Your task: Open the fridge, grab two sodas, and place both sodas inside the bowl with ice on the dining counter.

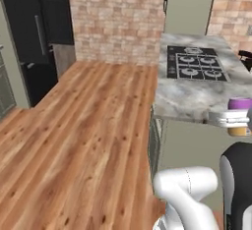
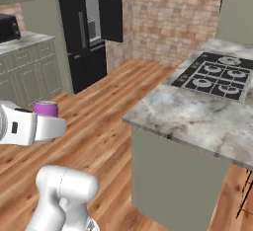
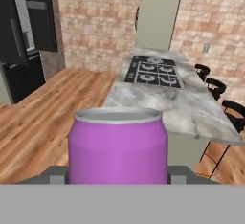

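My gripper [image 3: 118, 176] is shut on a soda [image 3: 117, 144], a purple can with a silver top, held upright. In the left base view the soda [image 1: 240, 105] fades to yellow-orange below my gripper [image 1: 239, 120], at the right edge in front of a marble counter. From the right base camera, the soda's purple top [image 2: 45, 109] pokes above my gripper [image 2: 47, 125] at the left. The black fridge [image 2: 86, 37] stands far back on the left with one door swung open on a grey interior; the fridge [image 1: 34, 37] is well away from my hand. The bowl with ice and the dining counter are out of view.
A marble counter [image 1: 192, 99] on a sage-green base carries a black stovetop [image 1: 196, 63] ahead to the right. Black stools [image 3: 215, 86] line its far side. Wooden floor [image 1: 83, 135] lies between the counter and the fridge. A black microwave [image 2: 9, 27] sits on the left cabinets.
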